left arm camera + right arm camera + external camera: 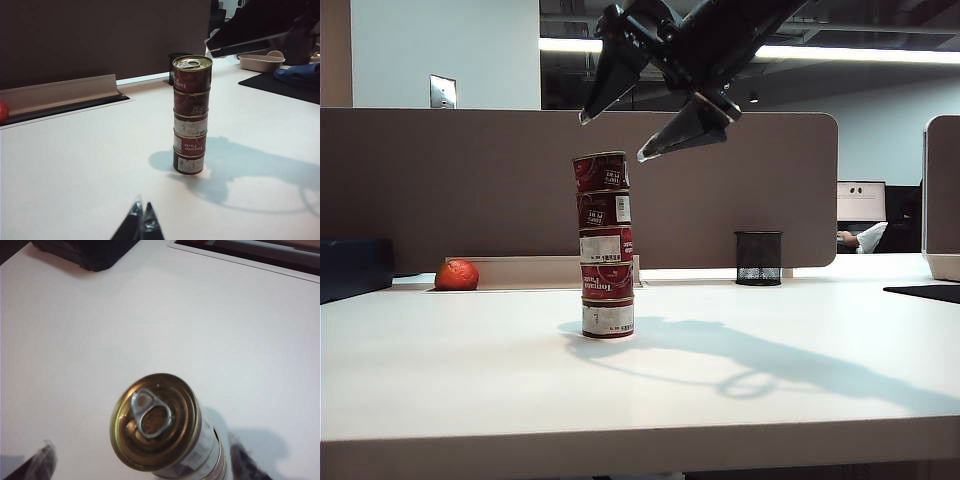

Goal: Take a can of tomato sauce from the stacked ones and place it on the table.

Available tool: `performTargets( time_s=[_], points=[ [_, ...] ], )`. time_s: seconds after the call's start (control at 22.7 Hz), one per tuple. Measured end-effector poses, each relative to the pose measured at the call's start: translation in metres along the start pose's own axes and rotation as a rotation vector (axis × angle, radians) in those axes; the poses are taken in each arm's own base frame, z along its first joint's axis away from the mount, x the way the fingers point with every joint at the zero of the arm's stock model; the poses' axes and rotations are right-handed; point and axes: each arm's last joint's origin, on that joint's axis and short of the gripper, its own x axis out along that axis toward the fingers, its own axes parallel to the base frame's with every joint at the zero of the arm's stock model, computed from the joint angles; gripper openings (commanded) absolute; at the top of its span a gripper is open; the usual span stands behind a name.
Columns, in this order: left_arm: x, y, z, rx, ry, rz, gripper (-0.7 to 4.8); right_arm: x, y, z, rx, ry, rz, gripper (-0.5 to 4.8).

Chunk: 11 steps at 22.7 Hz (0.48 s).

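Right gripper (623, 136), black, jaws spread wide, hovering just above short dark-red gold-rimmed top can of tomato sauce (600, 171) for a straddling grasp, not touching. Five-high column of stacked ones (605, 245), smooth round tins, upright on glossy white table (470, 370). Left gripper (141, 219) low, well apart, fingertips pressed together.

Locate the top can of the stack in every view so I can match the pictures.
Exterior view: top can caps the stack, centre-left, below the open right gripper.
Left wrist view: top can right of centre, lid showing.
Right wrist view: top can seen from above, pull-tab up.
Shared landmark: the white table.
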Motion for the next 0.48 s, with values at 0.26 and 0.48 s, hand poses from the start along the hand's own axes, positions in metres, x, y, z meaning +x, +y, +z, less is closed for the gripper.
performTargets(
  time_s=[0.26,0.48],
  points=[
    [0.0,0.0,-0.0006,-0.003,0.006,0.0,-0.06,0.0003,0.0,0.0049,-0.028,-0.037,-0.015,4.79],
    [0.0,-0.0001,-0.0025,-0.011,0.024,0.0,-0.06,0.0077,-0.0031,0.0014,-0.026,-0.028,-0.021,4.79]
  ],
)
